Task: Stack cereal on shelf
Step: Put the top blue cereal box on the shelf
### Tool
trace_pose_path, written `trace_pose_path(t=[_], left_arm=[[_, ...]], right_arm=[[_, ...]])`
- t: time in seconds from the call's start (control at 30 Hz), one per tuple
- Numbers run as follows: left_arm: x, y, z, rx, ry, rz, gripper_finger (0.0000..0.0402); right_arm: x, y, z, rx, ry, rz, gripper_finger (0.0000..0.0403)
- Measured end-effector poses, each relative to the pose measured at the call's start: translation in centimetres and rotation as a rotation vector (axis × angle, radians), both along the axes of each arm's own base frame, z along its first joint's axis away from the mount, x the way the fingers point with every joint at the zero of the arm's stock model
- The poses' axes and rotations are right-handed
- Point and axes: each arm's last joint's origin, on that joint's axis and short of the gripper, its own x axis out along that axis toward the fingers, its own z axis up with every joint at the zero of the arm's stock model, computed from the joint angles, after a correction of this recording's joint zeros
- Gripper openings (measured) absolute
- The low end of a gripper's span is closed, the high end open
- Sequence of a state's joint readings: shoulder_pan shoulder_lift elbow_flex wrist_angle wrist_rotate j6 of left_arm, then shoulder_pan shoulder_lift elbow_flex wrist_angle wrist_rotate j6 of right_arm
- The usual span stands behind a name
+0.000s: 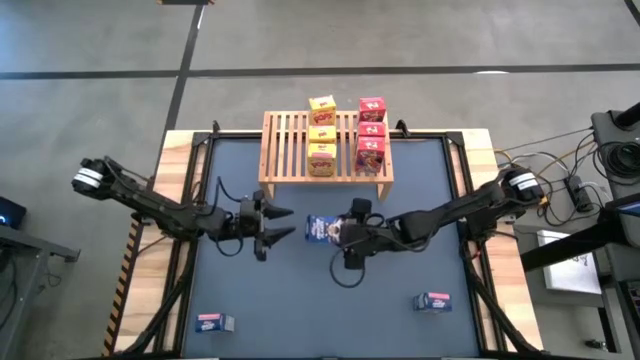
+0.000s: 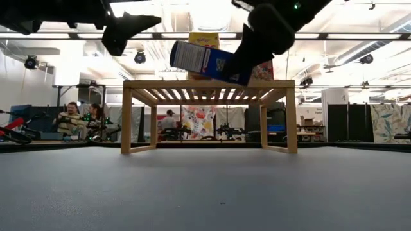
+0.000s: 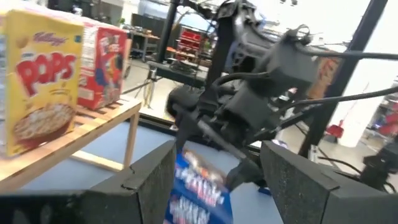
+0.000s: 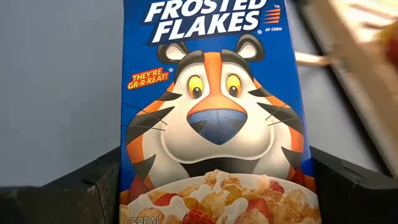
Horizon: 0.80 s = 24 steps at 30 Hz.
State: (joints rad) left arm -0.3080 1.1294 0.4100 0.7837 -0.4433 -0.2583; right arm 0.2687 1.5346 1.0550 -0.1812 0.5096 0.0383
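Currently the right gripper (image 1: 340, 236) grips a blue Frosted Flakes box (image 1: 322, 229) aloft before the slatted shelf (image 1: 290, 140). Left gripper (image 1: 281, 224) waits nearby, unclenched and empty. Next: carry it onto bare slats beside the yellow boxes (image 1: 321, 133).

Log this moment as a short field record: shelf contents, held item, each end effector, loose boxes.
shelf: wooden slatted rack at the table's far edge
on shelf: three yellow cereal boxes in a row, three red cereal boxes beside them
held item: blue Frosted Flakes box, lifted off the table
right end effector: closed on the blue box
left end effector: open, empty, facing the held box
loose boxes: two blue boxes lying near the table's front, one left, one right
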Motion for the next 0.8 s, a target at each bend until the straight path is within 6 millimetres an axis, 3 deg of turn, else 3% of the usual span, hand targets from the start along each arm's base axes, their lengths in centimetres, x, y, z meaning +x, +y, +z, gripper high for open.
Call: trace_pose_path(t=[0.33,0.8], left_arm=[[0.7,-0.2,-0.8,-0.036,0.014,0.019,0.0219],[0.9,-0.2,-0.9,-0.071,0.003,0.024,0.0227]], right_arm=[[-1.0,-0.2,2.0,-0.087,-0.086,-0.115,0.0325],[-2.1,-0.5,3.3,-0.079,-0.089,-0.128,0.0325]])
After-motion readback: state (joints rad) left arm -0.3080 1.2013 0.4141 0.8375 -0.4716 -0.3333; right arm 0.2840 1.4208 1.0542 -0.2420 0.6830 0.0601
